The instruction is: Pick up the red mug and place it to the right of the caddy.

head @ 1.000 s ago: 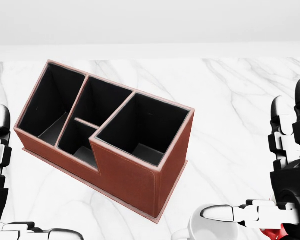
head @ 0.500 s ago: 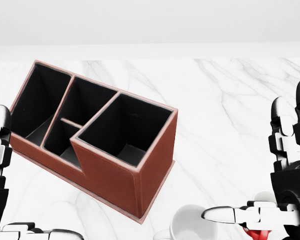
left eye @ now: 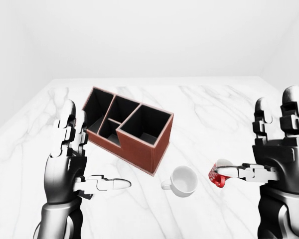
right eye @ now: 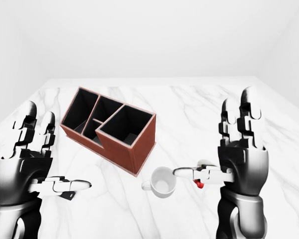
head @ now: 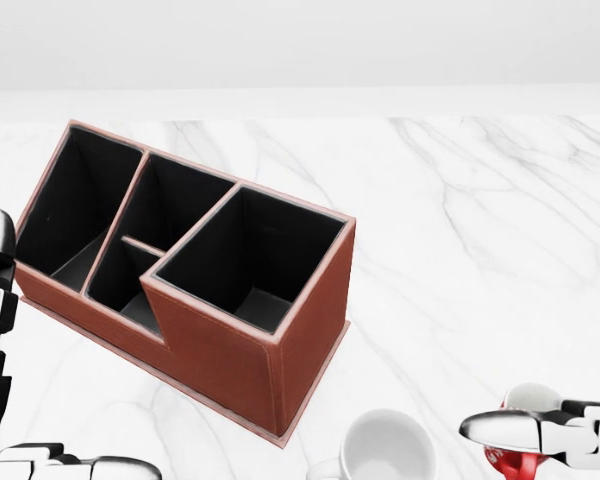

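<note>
Spanning a bare white room, the marble table (left eye: 209, 109) carries the brown caddy (left eye: 128, 128) and a white mug (left eye: 183, 180). Right of those lies the red mug (left eye: 219, 177), behind the open right hand (left eye: 269, 154)'s thumb; the left hand (left eye: 70, 159) is spread too. Since half a second ago, the right hand has moved right in the head view.

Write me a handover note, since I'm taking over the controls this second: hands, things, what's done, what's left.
Left hand: open, raised, holding nothing.
Right hand: open, fingers up, thumb reaching across the red mug but not closed round it.
Red mug: on the marble table, low in the left-eye view, partly hidden behind the thumb.
White mug: just left of it, not part of the job.
Caddy: brown, compartments empty, up and left of both mugs.
Done: nothing gripped.
Left: grasp the red mug, lift it, set it to the right of the caddy.
</note>
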Controlling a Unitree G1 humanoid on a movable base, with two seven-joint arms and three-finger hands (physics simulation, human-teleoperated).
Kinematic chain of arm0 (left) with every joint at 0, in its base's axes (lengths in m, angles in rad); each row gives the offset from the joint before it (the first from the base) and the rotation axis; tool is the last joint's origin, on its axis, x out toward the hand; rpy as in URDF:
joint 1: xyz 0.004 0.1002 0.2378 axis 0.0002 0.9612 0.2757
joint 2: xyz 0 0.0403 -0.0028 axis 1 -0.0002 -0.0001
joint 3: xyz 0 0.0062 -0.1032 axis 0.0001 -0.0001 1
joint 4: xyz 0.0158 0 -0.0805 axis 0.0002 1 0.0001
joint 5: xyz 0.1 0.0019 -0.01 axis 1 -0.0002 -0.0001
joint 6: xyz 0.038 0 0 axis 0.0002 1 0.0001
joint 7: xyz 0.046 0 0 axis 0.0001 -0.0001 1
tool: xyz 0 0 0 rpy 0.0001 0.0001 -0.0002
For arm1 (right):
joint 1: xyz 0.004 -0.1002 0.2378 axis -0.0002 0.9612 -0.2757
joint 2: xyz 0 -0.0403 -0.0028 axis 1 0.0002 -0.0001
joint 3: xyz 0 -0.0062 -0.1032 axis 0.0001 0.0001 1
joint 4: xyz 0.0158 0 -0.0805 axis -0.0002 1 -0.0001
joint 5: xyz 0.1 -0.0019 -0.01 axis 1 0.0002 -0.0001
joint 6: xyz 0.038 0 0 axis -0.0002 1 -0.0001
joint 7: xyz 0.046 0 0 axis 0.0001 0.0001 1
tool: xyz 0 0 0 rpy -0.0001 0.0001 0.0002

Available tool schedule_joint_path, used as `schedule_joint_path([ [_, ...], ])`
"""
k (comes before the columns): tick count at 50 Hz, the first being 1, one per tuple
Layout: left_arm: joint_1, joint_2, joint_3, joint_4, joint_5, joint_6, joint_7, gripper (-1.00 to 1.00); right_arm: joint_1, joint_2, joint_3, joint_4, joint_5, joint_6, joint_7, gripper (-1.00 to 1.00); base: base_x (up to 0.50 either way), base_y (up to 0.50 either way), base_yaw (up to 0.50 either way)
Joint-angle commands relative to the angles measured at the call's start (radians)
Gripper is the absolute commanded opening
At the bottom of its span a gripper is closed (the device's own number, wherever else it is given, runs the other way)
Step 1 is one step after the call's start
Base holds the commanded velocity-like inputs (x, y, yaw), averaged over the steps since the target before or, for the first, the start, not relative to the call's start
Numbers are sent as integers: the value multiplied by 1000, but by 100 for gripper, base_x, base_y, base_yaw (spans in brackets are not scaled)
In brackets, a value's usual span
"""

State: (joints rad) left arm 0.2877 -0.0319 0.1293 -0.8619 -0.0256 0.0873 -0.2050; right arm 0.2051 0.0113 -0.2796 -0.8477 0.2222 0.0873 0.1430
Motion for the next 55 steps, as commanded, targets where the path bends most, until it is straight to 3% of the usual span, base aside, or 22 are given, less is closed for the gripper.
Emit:
schedule_joint_path([
  [1, -6, 1, 13, 2, -7, 0, -5, 100, -70, -71, -137, -111, 70, 0, 41, 100, 0, 0, 0],
  [8, -6, 0, -4, 25, 0, 0, -1, 100, -143, -114, -273, -147, 79, 0, 115, 100, 0, 0, 0],
  [12, -2, 2, 7, 2, -11, 0, -5, 100, -143, -139, -295, -148, 51, 0, 164, 100, 0, 0, 0],
  [13, -3, 1, 7, 1, -11, 0, -5, 100, -144, -138, -297, -149, 48, 0, 168, 100, 0, 0, 0],
  [14, -3, 0, 9, 3, -13, 0, -6, 100, -99, -159, -287, -159, 46, 0, 261, 100, 0, 0, 0],
  [19, 1, -1, 2, -2, -10, 0, -5, 100, -202, -224, -285, -161, -32, 0, 286, 100, 0, 0, 0],
  [20, 0, 0, -2, 4, -8, 0, -6, 100, -199, -263, -248, -144, -90, 0, 303, 100, 0, 0, 0],
  [27, -1, 5, 5, -12, -16, 0, -5, 100, -228, -308, -254, -157, -260, 0, 467, 100, 0, 0, 0],
  [32, -2, -2, 15, -15, -19, 0, -13, 100, -209, -302, -256, -151, -361, 0, 555, 100, 0, 0, 0],
  [44, -2, 3, -3, 11, -12, 0, -8, 100, -221, -317, -316, -115, -494, 0, 555, 100, 0, 0, 0],
  [48, -7, 3, 2, 16, -14, 0, -8, 100, -198, -305, -274, -52, -545, 0, 555, 100, 0, 0, 0],
  [55, -10, 3, 5, 5, -16, 0, -8, 100, -216, -315, -274, -16, -586, 0, 555, 100, 0, 0, 0],
])
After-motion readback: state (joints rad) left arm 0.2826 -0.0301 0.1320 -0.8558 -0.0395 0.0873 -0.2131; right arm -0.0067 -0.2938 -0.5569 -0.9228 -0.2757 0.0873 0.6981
